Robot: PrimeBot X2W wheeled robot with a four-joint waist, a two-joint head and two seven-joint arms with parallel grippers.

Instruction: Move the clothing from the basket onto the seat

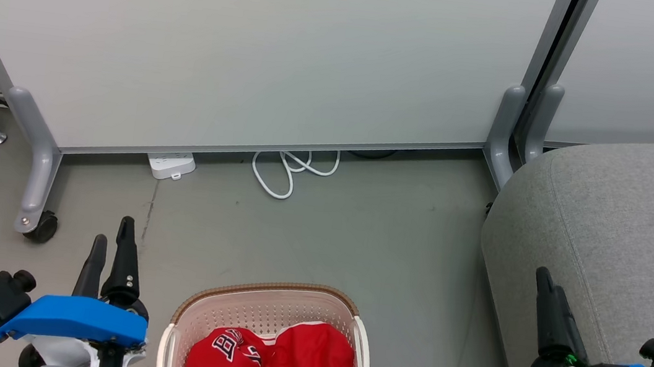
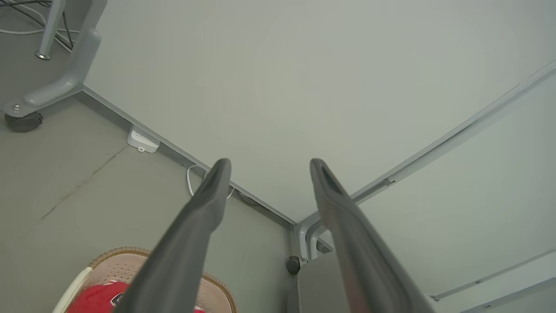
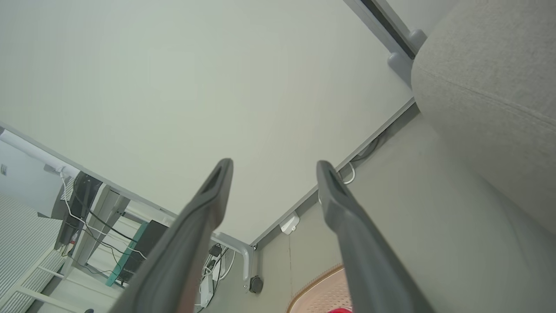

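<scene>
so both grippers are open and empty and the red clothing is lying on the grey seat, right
Not quite. The head view shows the red clothing lying in the basket on the floor, not on the grey seat. The rest holds: the left gripper and right gripper are open and empty.

Pale partition panel (image 1: 257, 44) on a grey foot with a black caster (image 1: 41, 227); second panel (image 1: 647, 67) right of it. Grey floor (image 1: 327, 233) in front. White power strip (image 1: 171, 164) and looped white cable (image 1: 288, 169) at its base.
</scene>
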